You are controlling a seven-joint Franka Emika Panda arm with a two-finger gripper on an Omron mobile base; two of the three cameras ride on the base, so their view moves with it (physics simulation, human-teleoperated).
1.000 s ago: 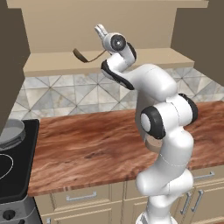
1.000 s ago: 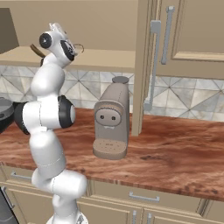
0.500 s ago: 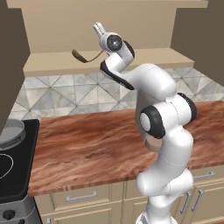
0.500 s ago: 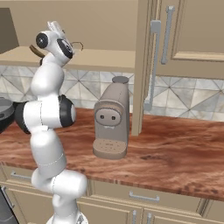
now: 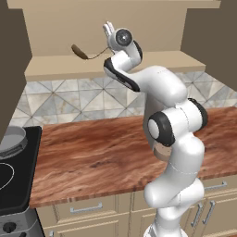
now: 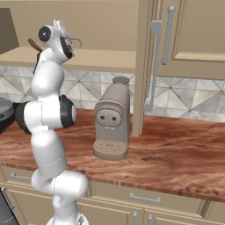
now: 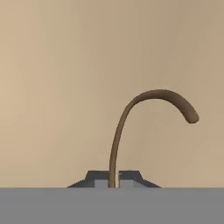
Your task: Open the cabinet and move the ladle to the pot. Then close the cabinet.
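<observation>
Ladle (image 5: 81,52) hanging just above open cabinet (image 5: 115,65) shelf, brown bowl at left end, thin handle being pinched by gripper (image 7: 113,180), jaws closed narrow on it. Pot (image 5: 10,139) sitting on stove at far left, well apart.

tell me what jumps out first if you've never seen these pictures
The white arm rears up from the counter into the open cabinet, its gripper shut on the thin curved handle of the ladle, whose dark bowl hangs just over the shelf. Next comes the tall grey coffee machine on the reddish wood counter, and the grey pot on the stove at far left.
</observation>
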